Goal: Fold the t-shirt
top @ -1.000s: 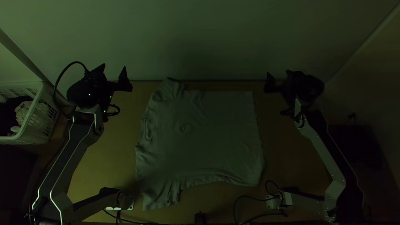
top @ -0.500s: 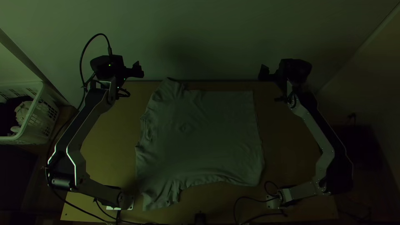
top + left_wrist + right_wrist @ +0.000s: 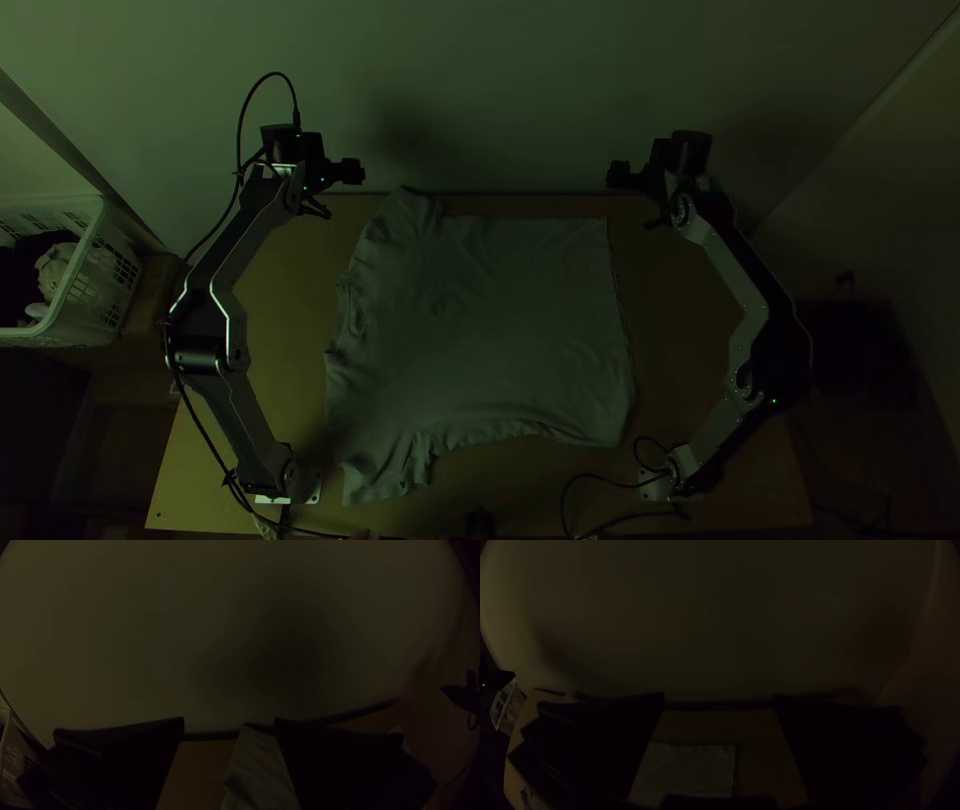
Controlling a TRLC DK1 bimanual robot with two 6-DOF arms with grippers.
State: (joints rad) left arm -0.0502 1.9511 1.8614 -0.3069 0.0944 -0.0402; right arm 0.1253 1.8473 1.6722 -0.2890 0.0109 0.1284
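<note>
T-shirt (image 3: 490, 330) spread on table (image 3: 290, 330), sleeves toward left. Left gripper (image 3: 360, 171) and right gripper (image 3: 614, 174) well apart near far edge. Basket (image 3: 98, 290) at left, apparently holding cloth (image 3: 52, 270).

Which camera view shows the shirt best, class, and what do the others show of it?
The top view: the shirt lies spread out, with collar, both sleeves and hem in sight. The left wrist view shows part of the far sleeve; the right wrist view, a hem corner.
</note>
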